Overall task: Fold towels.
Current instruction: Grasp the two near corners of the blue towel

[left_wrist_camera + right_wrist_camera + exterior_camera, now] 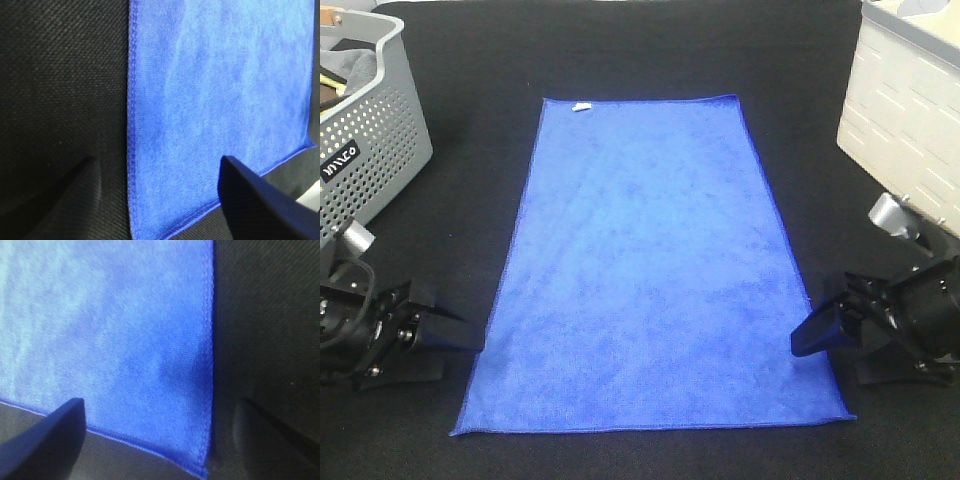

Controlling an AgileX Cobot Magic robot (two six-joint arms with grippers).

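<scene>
Between left claw (460, 338) and right claw (812, 338), both spread wide and holding nothing: towel (650, 270) laid flat, long axis running straight away from them, one near corner just inward of each, neither arm nearer.

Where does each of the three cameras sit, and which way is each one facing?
Exterior high: mounted high on the robot's side, looking down the black table at the blue towel, grey perforated basket and white basket; left gripper and right gripper show, open.
Left wrist: on the left arm, looking down between its fingers at a towel corner and hem.
Right wrist: on the right arm, looking down between its fingers at another towel corner.
Shared: the towel appears in all three.
</scene>
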